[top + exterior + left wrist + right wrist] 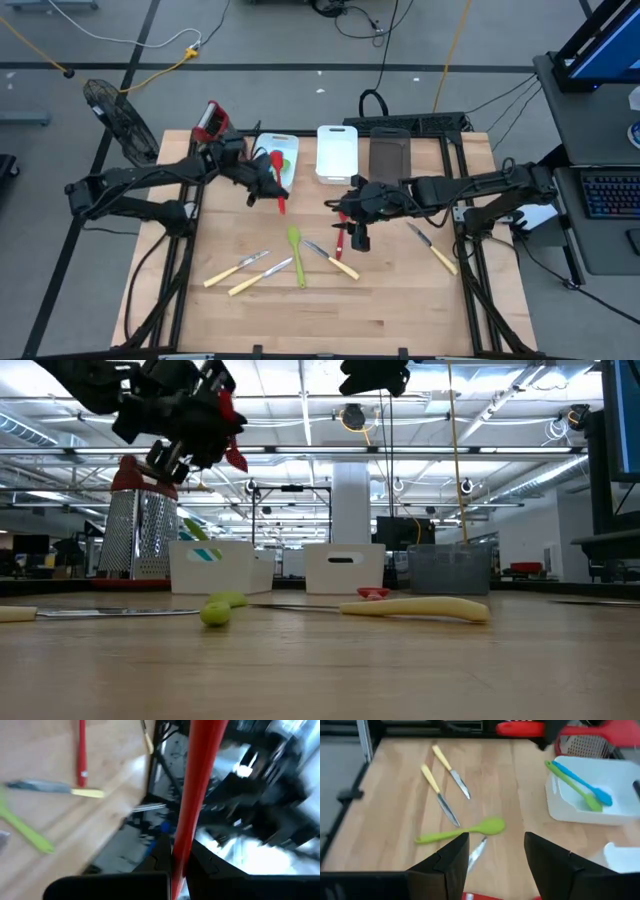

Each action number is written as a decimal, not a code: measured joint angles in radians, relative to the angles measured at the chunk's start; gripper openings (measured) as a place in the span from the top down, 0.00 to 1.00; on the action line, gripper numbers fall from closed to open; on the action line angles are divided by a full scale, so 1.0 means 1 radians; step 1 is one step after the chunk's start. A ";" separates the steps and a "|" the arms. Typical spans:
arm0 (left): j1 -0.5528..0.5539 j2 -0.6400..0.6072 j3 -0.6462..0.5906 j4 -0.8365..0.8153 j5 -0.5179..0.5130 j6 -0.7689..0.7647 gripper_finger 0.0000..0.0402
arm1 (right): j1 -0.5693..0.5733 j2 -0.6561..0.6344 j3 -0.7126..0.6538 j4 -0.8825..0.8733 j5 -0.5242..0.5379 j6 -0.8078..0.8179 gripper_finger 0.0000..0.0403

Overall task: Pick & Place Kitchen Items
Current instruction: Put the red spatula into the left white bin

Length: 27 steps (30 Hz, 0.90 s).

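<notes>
My left gripper [266, 181] is shut on a red utensil [279, 198], held in the air by the near corner of a white bin [262, 140]. That bin holds a green utensil [570, 785] and a blue utensil [585, 784]. My right gripper [495, 862] is open above the table's middle, over a second red utensil [340, 241] lying flat. A green spoon [296, 255] and several yellow-handled knives [240, 268] [333, 258] [432, 248] also lie flat on the wood. My left gripper pinches the red utensil's slim handle [178, 862] between its two fingers. The handle runs on well past the fingertips [202, 760]. The utensil is lifted clear of the table, seen high above it in the low view [232, 438].
A red-topped metal grater [210, 122] stands at the far left. A second white bin [337, 152] and a dark grey bin [390, 155] line the far edge. The near half of the table holds only the loose utensils.
</notes>
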 joint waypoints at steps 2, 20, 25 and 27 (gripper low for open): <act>0.012 0.029 0.010 0.057 0.009 -0.099 0.96 | 0.000 -0.001 0.000 -0.008 0.000 -0.057 0.55; 0.116 0.295 0.314 -0.108 0.100 -0.265 0.96 | -0.002 -0.141 -0.085 -0.144 -0.026 -0.307 0.55; 0.094 0.292 0.314 -0.226 0.115 -0.258 0.96 | -0.015 -0.275 -0.232 -0.022 -0.024 -0.293 0.55; 0.084 0.292 0.314 -0.273 0.130 -0.258 0.96 | -0.016 -0.326 -0.286 0.036 -0.023 -0.288 0.55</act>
